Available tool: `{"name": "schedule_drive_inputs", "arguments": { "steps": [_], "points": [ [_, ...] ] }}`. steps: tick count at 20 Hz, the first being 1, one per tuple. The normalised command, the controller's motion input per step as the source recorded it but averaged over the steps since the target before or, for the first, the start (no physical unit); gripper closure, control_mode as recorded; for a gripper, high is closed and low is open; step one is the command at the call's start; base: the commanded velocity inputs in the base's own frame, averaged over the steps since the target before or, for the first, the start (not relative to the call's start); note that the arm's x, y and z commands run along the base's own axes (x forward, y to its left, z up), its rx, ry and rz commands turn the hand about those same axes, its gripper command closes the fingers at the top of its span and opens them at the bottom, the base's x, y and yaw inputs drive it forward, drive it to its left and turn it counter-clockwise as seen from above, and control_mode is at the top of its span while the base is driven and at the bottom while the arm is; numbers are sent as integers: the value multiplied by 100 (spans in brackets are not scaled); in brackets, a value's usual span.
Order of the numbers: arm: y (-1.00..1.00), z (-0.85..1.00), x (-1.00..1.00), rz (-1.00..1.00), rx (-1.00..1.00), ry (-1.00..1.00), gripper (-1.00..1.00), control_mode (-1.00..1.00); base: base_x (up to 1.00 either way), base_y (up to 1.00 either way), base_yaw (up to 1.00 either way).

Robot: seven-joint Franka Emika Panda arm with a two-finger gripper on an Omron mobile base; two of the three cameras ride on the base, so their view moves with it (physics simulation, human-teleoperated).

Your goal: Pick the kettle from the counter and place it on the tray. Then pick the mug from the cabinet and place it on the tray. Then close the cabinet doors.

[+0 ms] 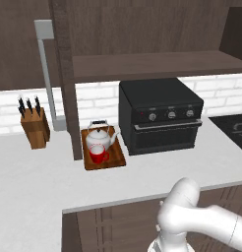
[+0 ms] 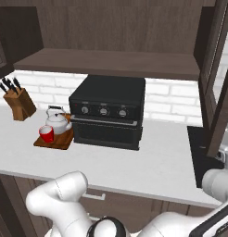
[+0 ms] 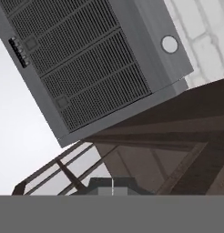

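Reddish-brown wood marks the tray, which lies on the white-grey worktop just left of the black oven. On the tray stand 2 things: the white-grey kettle at the back, and the red mug in front of it, close against the kettle. A knife block sits well to the left by the brick wall. Above, the dark brown cabinet shows its wide shelf. Its left door stands edge-on toward the camera beside a grey bar handle, and in the right base view the right door also hangs open at the picture's right edge. In the hand view, the claw has its fingertips pressed together, pinching nothing, below dark wooden framing.
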Motion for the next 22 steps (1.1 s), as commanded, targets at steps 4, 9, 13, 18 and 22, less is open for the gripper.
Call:
{"name": "schedule_drive_inputs", "arguments": {
  "steps": [4,9,13,18,22],
  "points": [
    [16,29,0,0,0,-6,100,-100,0,0,0],
    [47,27,-2,0,0,-9,100,-100,0,0,0],
    [64,32,-3,0,-3,-10,100,-100,0,0,0],
    [79,34,-8,0,-6,-10,100,-100,0,0,0],
    [94,19,-13,0,-10,-7,100,-100,0,0,0]
  ]
}}
